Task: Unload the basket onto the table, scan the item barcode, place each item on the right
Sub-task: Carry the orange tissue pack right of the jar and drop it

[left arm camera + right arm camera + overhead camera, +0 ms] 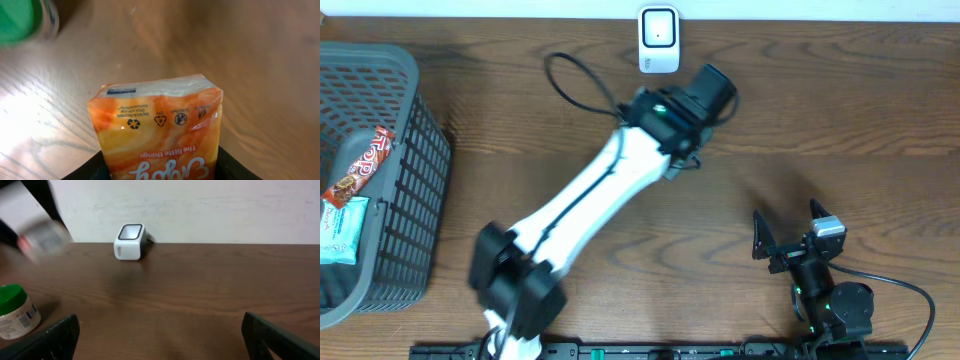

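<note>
Close to the white scanner (659, 40), the left pincer (713, 87) pinched an orange packet (160, 130).
The packet hung over the wooden tabletop (840, 110), recycling marks showing; the right pincer (788, 230) stood spread, well apart.

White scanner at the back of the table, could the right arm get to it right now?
Probably, but tightly. The right gripper is open with bare table ahead, yet the left gripper holds an orange packet close to the scanner, so the arms might clash.
</note>
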`<move>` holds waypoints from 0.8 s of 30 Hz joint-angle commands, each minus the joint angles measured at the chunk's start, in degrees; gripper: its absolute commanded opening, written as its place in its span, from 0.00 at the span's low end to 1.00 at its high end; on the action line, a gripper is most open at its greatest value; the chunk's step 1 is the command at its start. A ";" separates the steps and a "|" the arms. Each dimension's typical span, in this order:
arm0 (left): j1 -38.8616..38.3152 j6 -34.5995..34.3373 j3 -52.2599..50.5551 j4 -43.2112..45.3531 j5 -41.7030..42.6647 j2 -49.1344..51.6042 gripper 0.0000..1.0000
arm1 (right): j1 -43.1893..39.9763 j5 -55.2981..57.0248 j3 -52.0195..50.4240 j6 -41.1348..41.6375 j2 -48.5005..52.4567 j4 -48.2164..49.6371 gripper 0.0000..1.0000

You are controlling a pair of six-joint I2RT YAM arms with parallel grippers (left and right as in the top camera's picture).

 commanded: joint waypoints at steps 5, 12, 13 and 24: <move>-0.44 -21.03 -0.02 -0.39 -0.87 11.26 0.50 | 0.22 0.09 -0.07 0.70 -0.22 -0.15 0.99; -0.44 -25.18 -0.04 0.66 0.35 15.37 0.63 | 0.22 0.09 -0.07 0.70 -0.22 -0.15 0.99; -0.44 -25.16 -0.04 0.74 0.39 15.37 0.62 | 0.22 0.07 -0.07 0.70 -0.22 -0.15 0.99; 5.11 27.34 6.58 7.13 -15.37 -3.08 0.91 | 0.22 0.07 -0.07 0.70 -0.22 -0.15 0.99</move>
